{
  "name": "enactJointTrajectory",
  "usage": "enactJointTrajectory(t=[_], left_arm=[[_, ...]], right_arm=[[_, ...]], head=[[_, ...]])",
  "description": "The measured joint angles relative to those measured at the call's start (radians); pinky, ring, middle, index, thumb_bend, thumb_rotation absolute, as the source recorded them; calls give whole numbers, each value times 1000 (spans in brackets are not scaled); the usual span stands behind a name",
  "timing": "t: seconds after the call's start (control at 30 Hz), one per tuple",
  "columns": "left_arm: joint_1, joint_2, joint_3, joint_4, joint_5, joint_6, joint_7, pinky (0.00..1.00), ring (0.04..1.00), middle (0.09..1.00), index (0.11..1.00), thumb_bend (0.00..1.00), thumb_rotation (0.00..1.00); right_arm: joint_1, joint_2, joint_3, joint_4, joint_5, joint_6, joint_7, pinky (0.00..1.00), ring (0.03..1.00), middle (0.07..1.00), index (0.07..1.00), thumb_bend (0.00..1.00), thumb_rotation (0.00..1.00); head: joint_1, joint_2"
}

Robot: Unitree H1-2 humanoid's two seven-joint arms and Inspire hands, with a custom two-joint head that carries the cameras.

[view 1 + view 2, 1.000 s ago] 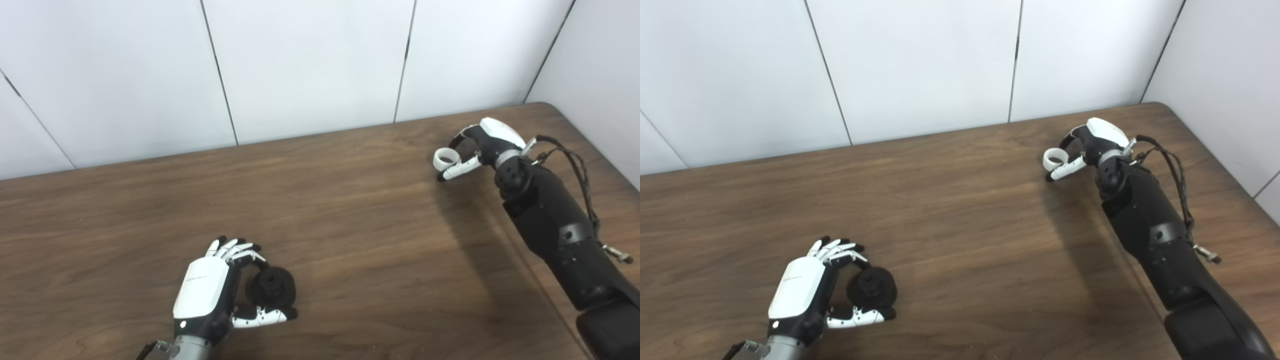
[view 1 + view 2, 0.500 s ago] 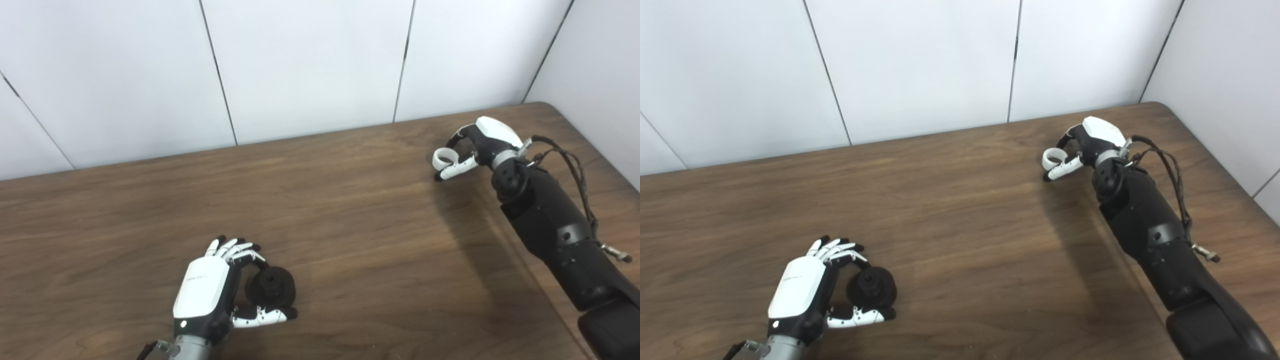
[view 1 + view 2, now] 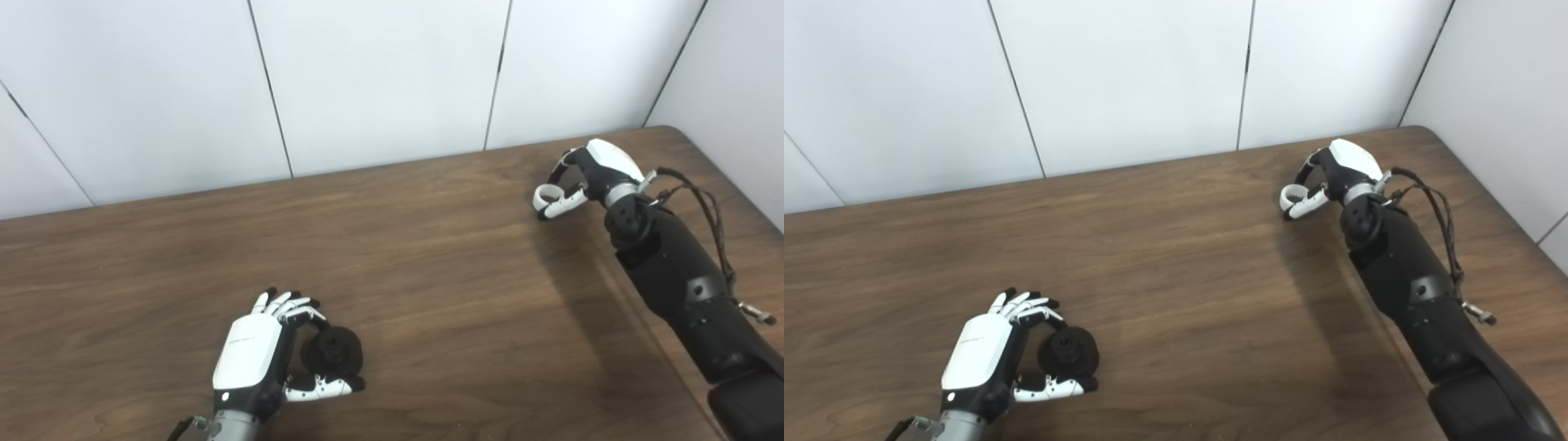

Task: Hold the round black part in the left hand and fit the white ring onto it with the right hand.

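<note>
Down at the near left of the wooden table (image 3: 429,257), the left hand (image 3: 257,358) has its fingers and thumb curled around the round black part (image 3: 334,354), cradling it low over the surface; whether the part rests on the wood I cannot tell. Its raised hub faces up and toward the open side of the hand, which looks like the spot where a ring would seat.

Far across, near the back right corner, the right hand (image 3: 1335,174) pinches the white ring (image 3: 1293,197) between its fingertips and thumb, with the arm stretched out behind it. The two pieces are well apart, so the fitting step is not yet begun.

To my eye the ring is a light, stiff little hoop, probably smooth plastic and so a bit slippery; holding it by the rim, as now, leaves the hole free to drop over the hub. A pinch that light could let it twist or pop loose on contact. The black part looks denser and rigid, and the wrap around its outer edge seems the sensible hold, since it keeps the centre clear.
</note>
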Motion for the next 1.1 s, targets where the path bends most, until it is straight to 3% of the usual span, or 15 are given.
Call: enactJointTrajectory(t=[0.63,0.8,0.93,1.1], left_arm=[[1,-4,0,-2,3,4,-2,975,880,783,484,523,50],[1,-5,0,-3,3,4,-4,977,881,784,484,523,50],[1,-8,-2,-2,3,4,-4,973,877,780,484,523,50],[1,-13,-11,-2,8,4,-3,974,878,782,484,523,51]], right_arm=[[1,-15,26,-8,6,-3,-2,920,997,847,486,522,129],[18,-31,45,-60,3,-2,33,900,988,827,487,522,132],[25,-36,54,-112,4,2,69,945,999,873,487,522,132],[25,-36,67,-207,-3,16,109,998,991,854,486,522,129]], head=[[11,-3],[11,-3],[15,-3],[29,-2]])
